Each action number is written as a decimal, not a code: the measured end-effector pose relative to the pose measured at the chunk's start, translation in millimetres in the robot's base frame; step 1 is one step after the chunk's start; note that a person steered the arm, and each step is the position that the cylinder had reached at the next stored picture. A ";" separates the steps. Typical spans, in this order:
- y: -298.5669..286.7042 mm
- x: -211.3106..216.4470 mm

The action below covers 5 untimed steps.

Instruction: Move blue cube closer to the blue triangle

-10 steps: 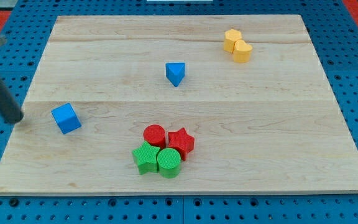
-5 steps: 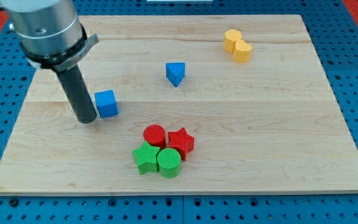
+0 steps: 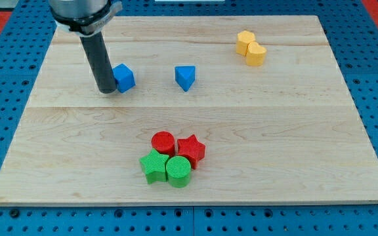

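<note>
Dark and straight, the rod is standing nearly upright over the wooden counter [image 3: 58, 164], leaning slightly so its grey upper housing is sitting toward the view's top-left. My tip [image 3: 107, 91] is resting on the counter, touching or almost touching the cube's left face. No hand is fitted here, so nothing is opening, closing or gripping; the rod is only pushing.

Just right of my tip, the blue cube [image 3: 123, 77] is sitting turned a little, one corner pointing toward the view's bottom. It looks small, light and rigid, likely to slide easily on the smooth wood, and also to spin if pushed off-centre. The best contact is judged to be the middle of its left side.

Further right of my tip, roughly level with the cube and near it but clearly apart, the blue triangle [image 3: 185, 77] is waiting.

Right and below my tip, well apart, the red and green blocks [image 3: 173, 160] are clustering. Far right and above, the two yellow blocks [image 3: 251, 48] are touching.
</note>
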<state>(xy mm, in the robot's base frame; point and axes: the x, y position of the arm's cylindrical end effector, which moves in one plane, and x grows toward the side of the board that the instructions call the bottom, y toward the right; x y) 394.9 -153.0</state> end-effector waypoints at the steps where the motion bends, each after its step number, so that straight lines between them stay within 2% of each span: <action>1: -3.8 -11.5; 3: 50.6 -40.4; 4: 76.9 -41.7; 5: 84.8 -58.9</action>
<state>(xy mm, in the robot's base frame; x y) 336.1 -68.2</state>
